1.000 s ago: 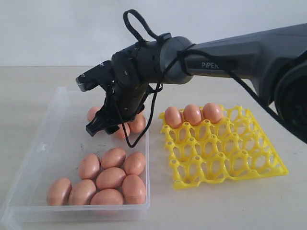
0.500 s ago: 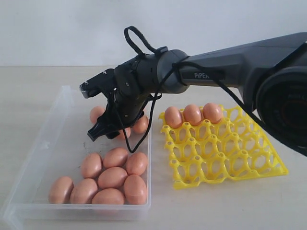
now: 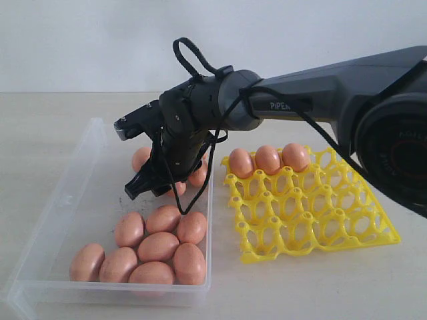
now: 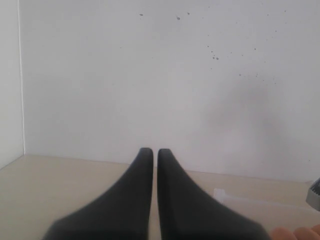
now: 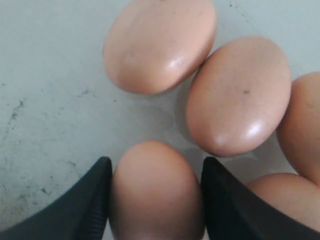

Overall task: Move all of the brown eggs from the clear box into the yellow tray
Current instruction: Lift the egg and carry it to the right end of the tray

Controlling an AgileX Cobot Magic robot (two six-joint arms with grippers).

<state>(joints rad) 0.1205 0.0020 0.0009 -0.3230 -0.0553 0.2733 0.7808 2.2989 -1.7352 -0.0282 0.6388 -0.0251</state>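
Note:
My right gripper (image 3: 149, 187) reaches down into the clear box (image 3: 65, 195) at its far group of brown eggs (image 3: 141, 159). In the right wrist view its fingers (image 5: 95, 200) press both sides of one brown egg (image 5: 155, 195) resting on the box floor, with other eggs (image 5: 237, 95) just beyond it. Several more eggs (image 3: 157, 247) lie at the box's near end. The yellow tray (image 3: 313, 220) to the right holds three eggs (image 3: 268, 159) in its far row. My left gripper (image 4: 155, 152) is shut, holds nothing and is raised above the table.
The right arm (image 3: 320, 87) stretches over the tray's far side, with a black cable (image 3: 190, 57) looped over the wrist. The left wrist view catches the box's rim (image 4: 260, 200) and three eggs (image 4: 295, 234) at its edge. A white wall stands behind the table.
The right gripper has dropped lower into the box and come down around one egg of the far group. The box has shifted slightly. The tray's eggs have not moved.

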